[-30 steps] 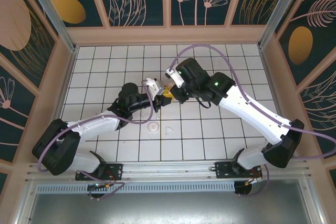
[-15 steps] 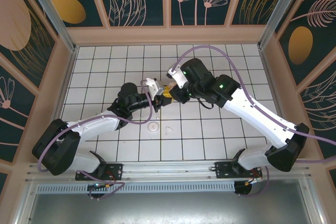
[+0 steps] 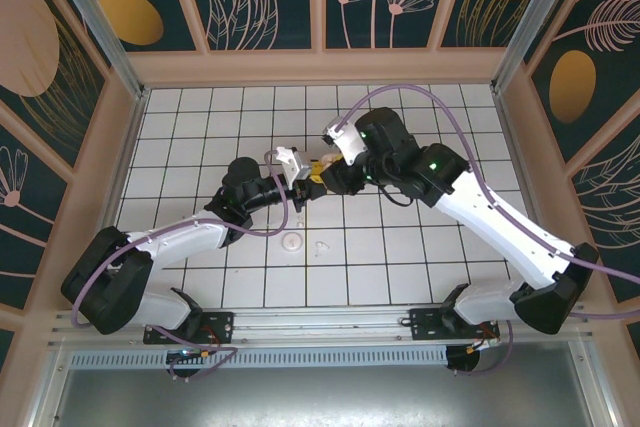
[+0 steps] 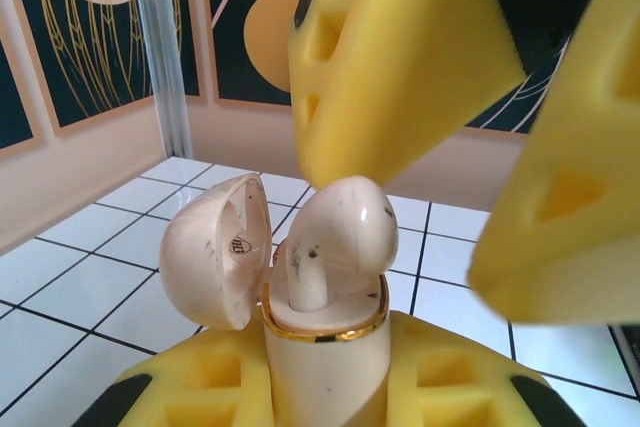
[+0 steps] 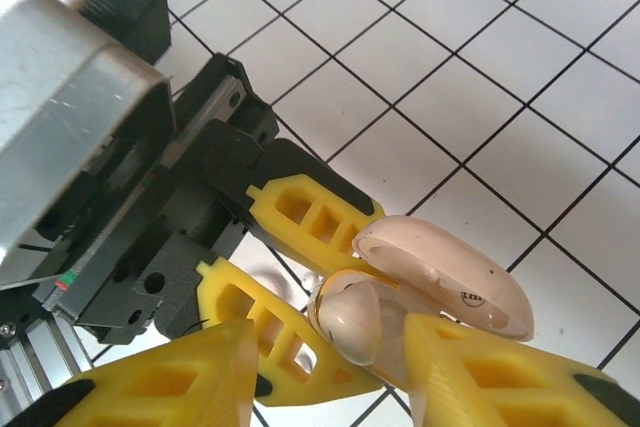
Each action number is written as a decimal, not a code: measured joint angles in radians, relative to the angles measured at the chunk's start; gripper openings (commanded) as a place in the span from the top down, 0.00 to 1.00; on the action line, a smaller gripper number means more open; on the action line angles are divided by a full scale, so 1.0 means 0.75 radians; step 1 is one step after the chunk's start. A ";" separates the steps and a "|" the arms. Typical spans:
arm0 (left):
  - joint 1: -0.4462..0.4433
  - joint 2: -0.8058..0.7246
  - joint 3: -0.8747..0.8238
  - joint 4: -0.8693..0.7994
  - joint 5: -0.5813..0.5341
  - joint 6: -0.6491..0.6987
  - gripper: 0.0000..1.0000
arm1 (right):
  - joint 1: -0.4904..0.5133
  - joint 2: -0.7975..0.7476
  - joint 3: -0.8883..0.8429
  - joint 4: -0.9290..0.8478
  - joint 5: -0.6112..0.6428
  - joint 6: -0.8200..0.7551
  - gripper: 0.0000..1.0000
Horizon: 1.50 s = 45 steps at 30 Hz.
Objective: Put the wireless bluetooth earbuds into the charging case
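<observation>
The earbud (image 4: pixel 335 237) sits stem-down in the open case (image 4: pixel 322 367), with the lid (image 4: pixel 215 252) tipped back beside it. The left gripper (image 3: pixel 303 185) pinches the case by its sides. The right gripper (image 5: pixel 325 367) hangs spread, its fingers flanking the earbud.

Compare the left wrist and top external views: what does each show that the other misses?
Left wrist: the small cream plastic earbud standing stem-down in the pale pink-beige rounded charging case, lid open. Top external: a flat white round disc lying on the white tiles. Both: the left gripper holding the case, the right gripper right beside it.
</observation>
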 measured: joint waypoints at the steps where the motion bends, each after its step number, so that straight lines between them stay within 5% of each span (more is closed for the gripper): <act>1: 0.000 0.000 0.000 0.002 0.000 -0.001 0.87 | -0.005 -0.011 -0.001 0.009 -0.006 0.005 0.54; 23: 0.000 0.000 0.000 0.045 0.000 -0.041 0.86 | -0.266 -0.167 -0.194 0.150 -0.263 0.259 0.20; 45: 0.000 0.000 0.000 0.061 0.000 -0.055 0.86 | -0.302 -0.165 -0.262 0.264 -0.409 0.325 0.17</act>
